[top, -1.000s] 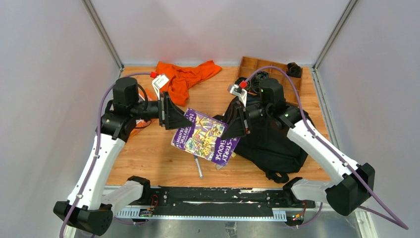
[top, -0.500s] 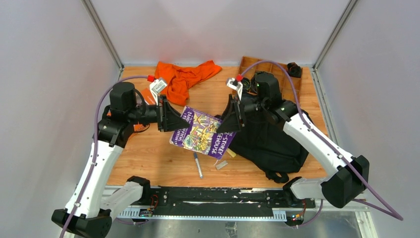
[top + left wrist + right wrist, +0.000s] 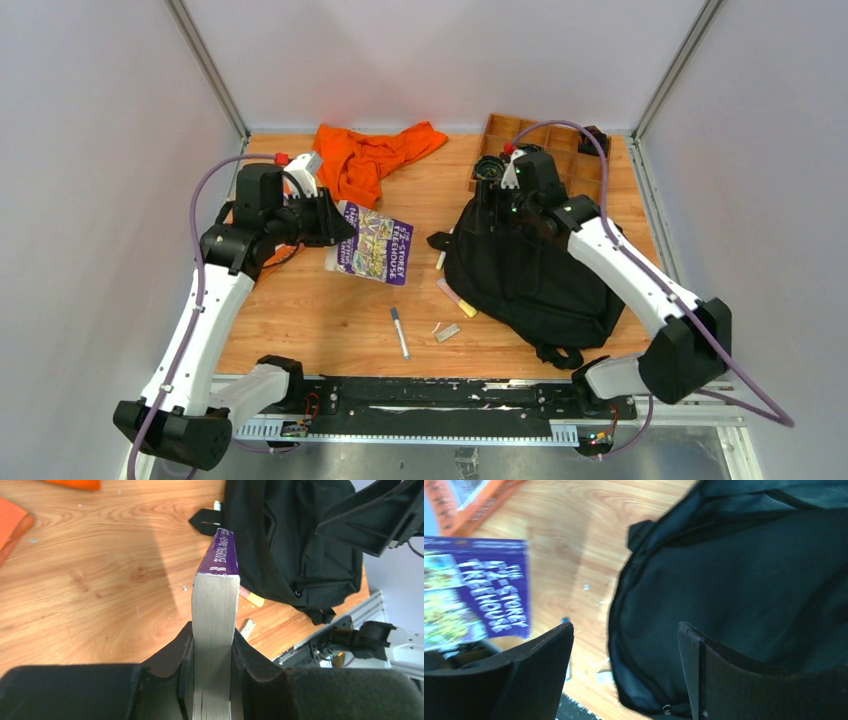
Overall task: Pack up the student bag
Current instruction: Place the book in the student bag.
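The student bag (image 3: 530, 280) is a black backpack lying flat at the right of the table, also seen in the left wrist view (image 3: 290, 545) and the right wrist view (image 3: 734, 590). My left gripper (image 3: 335, 225) is shut on a purple paperback book (image 3: 375, 248) and holds it by one edge above the wood, left of the bag. The book's pale page edges (image 3: 214, 610) sit clamped between the jaws of the left gripper (image 3: 212, 645). My right gripper (image 3: 625, 626) is open and empty over the bag's top end (image 3: 490, 205). The purple book (image 3: 474, 595) lies to its left.
An orange cloth (image 3: 370, 155) lies at the back. A wooden compartment tray (image 3: 560, 150) stands at the back right. A pen (image 3: 400, 332), a small grey piece (image 3: 448, 332) and a highlighter (image 3: 455, 298) lie near the bag's front left. An orange book (image 3: 469, 500) lies under the left arm.
The right gripper opened, let go of the purple book and drew back over the bag. The left gripper closed on the book and carried it left.
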{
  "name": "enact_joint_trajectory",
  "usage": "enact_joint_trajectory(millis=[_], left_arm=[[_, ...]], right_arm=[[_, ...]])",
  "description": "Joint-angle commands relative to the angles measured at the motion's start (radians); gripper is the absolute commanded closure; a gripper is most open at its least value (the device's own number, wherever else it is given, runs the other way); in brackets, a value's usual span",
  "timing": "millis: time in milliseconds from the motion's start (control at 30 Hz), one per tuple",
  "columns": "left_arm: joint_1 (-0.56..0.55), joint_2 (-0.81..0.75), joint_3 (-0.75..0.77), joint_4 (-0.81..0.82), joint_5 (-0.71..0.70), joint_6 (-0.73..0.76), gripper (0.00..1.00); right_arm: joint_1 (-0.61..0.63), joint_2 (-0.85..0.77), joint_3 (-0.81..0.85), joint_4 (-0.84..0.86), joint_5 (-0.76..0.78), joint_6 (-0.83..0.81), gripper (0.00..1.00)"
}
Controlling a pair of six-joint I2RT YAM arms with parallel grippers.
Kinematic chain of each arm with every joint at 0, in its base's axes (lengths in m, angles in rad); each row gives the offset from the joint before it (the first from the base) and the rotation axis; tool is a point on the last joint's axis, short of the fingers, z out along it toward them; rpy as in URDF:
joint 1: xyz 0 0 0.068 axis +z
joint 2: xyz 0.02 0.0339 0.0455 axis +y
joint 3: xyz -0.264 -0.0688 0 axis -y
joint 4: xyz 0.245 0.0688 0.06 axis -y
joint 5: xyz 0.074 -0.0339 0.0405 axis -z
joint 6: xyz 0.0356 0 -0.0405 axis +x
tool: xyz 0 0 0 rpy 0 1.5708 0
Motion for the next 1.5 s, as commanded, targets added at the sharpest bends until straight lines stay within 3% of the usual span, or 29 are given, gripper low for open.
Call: enact_joint_trajectory(millis=[0, 400, 567, 733, 900, 1167, 1467], left_arm=[[0.003, -0.03, 0.028, 0.028, -0.09, -0.026, 1.0], [0.003, -0.084, -0.034, 0.093, -0.055, -0.063, 1.0], [0.003, -0.065, -0.066, 0.102, -0.017, -0.07, 1.0], [0.003, -0.044, -0.078, 0.095, -0.025, -0.08, 1.0], [0.001, 0.008, -0.073, 0.119, 0.058, -0.122, 1.0], [-0.047, 0.055, -0.006, 0.271, 0.175, -0.261, 1.0], [-0.154, 0.179, 0.015, 0.508, 0.198, -0.348, 1.0]], right_arm=[[0.048, 0.106, 0.047, -0.064, 0.234, 0.059, 0.19], [0.084, 0.311, 0.169, -0.089, 0.319, 0.084, 0.17], [0.103, 0.352, 0.166, -0.122, 0.382, 0.088, 0.25], [0.102, 0.321, 0.134, -0.116, 0.386, 0.098, 0.52], [0.103, 0.249, 0.112, -0.112, 0.422, 0.092, 0.99], [0.094, 0.043, 0.054, -0.124, 0.486, 0.025, 1.0], [0.024, -0.187, 0.008, -0.06, 0.292, -0.091, 1.0]])
